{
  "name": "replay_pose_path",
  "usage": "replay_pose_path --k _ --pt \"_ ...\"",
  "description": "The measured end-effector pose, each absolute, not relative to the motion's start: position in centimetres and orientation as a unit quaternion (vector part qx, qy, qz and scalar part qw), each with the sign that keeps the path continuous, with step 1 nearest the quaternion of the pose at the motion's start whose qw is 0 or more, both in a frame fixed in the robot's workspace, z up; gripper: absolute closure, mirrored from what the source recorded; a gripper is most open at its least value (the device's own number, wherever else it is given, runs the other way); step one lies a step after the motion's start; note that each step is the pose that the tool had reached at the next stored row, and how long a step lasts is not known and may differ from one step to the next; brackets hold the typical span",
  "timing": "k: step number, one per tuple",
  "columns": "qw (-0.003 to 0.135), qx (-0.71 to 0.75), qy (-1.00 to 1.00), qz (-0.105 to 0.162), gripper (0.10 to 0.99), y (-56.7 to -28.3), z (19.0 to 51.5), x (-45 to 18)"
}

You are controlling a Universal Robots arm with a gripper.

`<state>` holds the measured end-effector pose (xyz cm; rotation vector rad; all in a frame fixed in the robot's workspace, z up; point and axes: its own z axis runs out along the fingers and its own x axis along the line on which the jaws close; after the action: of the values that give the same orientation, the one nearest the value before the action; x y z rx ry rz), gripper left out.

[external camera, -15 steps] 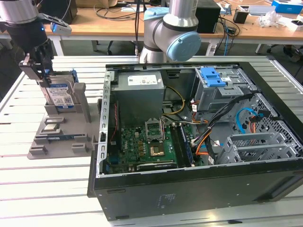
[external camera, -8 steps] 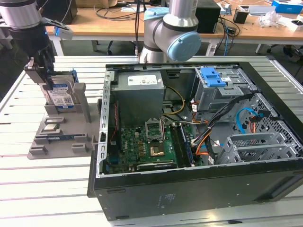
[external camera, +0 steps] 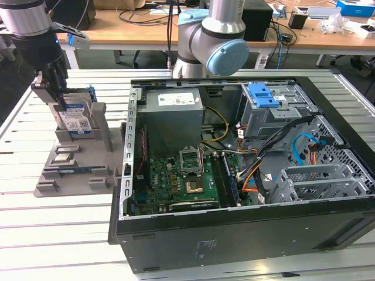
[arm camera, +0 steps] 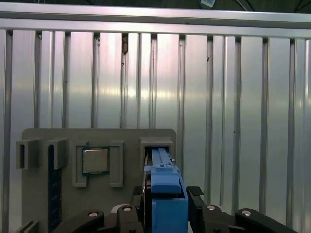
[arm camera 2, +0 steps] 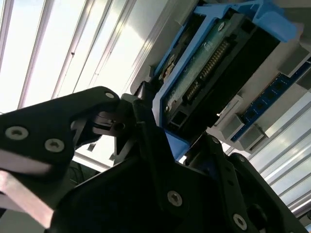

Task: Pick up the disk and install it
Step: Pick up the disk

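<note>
Metal disk, upright in grey holder: likely dense, rigid, shock-sensitive, faces slick. Fingers look about to clench on its blue frame, the sounder hold.

Glare on table slats in the second wrist view, fgnd dark.

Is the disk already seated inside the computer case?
No, in the exterior view the disk stands upright in the grey holder, outside the computer case.
</note>
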<state>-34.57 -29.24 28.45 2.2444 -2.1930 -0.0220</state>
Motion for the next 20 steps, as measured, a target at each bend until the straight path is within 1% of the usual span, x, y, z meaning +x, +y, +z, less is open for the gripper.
replay_pose_path --k 1,2,3,20 --pt "0.002 0.715 -0.699 -0.007 0.612 -29.24 28.45 -34.56" --pt "0.002 0.715 -0.699 -0.007 0.675 -29.24 28.44 -34.56" --pt "0.002 0.715 -0.699 -0.007 0.718 -29.24 28.45 -34.56" --pt "0.002 0.715 -0.699 -0.007 0.718 -29.24 28.59 -34.56"
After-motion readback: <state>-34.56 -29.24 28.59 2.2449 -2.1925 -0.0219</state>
